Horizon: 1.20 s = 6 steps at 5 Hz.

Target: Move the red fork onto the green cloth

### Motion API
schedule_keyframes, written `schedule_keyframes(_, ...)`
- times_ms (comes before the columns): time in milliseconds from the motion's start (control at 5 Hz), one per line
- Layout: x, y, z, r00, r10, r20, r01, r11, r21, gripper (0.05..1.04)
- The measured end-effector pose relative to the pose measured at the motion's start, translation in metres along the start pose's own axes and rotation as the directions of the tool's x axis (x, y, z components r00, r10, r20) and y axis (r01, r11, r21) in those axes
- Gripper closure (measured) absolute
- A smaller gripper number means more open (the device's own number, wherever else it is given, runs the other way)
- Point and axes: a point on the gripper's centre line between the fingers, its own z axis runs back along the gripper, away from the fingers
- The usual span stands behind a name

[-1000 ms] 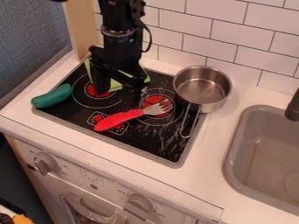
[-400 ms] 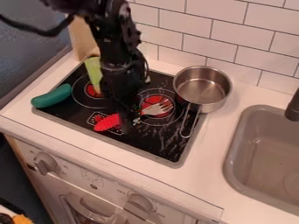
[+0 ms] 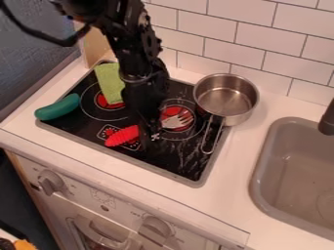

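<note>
The black gripper (image 3: 150, 138) hangs over the middle of the stove top, above the red fork (image 3: 122, 136), and covers the part where handle meets metal. The fork's red handle shows to the left of the gripper and its metal tines to the right, over the right-hand red burner mark. Further back and left, the green cloth (image 3: 109, 84) lies on the stove top, its right side partly hidden behind the arm.
A steel saucepan (image 3: 226, 99) stands at the stove's right back, its handle pointing to the front. A dark green toy vegetable (image 3: 58, 107) lies on the left edge. The grey sink (image 3: 291, 171) is at the right, and a tiled wall rises behind.
The gripper has come forward from over the cloth to over the fork, then shifted slightly right. More of the cloth shows now. The fork looks unmoved.
</note>
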Motion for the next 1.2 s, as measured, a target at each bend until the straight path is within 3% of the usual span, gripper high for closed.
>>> schedule_keyframes(400,0.007,0.013,-0.014,1.000,-0.023,-0.017,0.023,1.000,-0.006,0.135)
schedule_keyframes(800,0.006,0.012,-0.020,0.999,-0.026,-0.023,0.026,1.000,-0.006,0.705)
schedule_keyframes(1200,0.004,0.006,-0.020,0.999,-0.039,-0.027,0.039,0.999,-0.013,0.734)
